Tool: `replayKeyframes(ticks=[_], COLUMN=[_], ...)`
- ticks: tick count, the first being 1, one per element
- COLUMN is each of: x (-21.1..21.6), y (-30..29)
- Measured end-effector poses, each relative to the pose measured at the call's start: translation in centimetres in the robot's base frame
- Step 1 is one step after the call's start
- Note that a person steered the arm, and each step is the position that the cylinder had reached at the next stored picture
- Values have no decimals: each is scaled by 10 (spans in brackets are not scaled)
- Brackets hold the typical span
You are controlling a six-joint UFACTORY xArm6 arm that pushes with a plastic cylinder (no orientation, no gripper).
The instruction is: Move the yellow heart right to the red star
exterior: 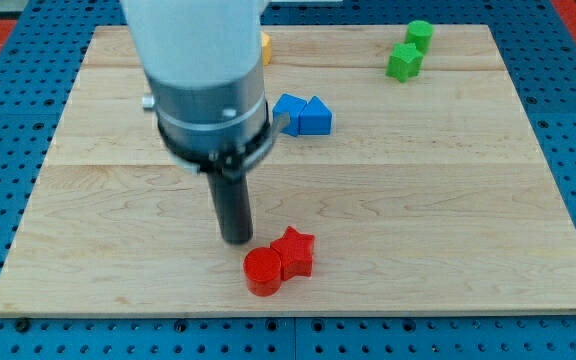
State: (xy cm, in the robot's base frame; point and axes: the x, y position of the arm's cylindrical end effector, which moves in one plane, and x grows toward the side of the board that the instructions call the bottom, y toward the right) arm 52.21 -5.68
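The red star (296, 251) lies near the view's bottom centre, touching a red cylinder (263, 271) on its left. My tip (236, 238) rests on the board just up and left of the red cylinder, close to it. Only a small yellow edge (265, 47) shows at the view's top, behind the arm's grey body; its shape cannot be made out. Whether it is the yellow heart I cannot tell.
Two blue blocks (303, 115) sit together right of the arm, above the centre. A green star-like block (403, 62) and a green cylinder (420, 36) stand at the top right. The wooden board (448, 200) lies on a blue surface.
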Motion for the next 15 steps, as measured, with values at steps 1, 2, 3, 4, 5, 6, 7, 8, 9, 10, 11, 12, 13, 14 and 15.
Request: replayKeyframes(ticks=[1,2,3,4,5,6,7,8,9,10,11,12,13,14,15], x=[-31,-91,-143,-148,-180,-201,-218,-203,-172,-151,-137,-113,-100,-109,-104], y=[0,-4,-25,-38,-30,-10,-37,-84,-114,-156,-145,-83,-102,-157,-198])
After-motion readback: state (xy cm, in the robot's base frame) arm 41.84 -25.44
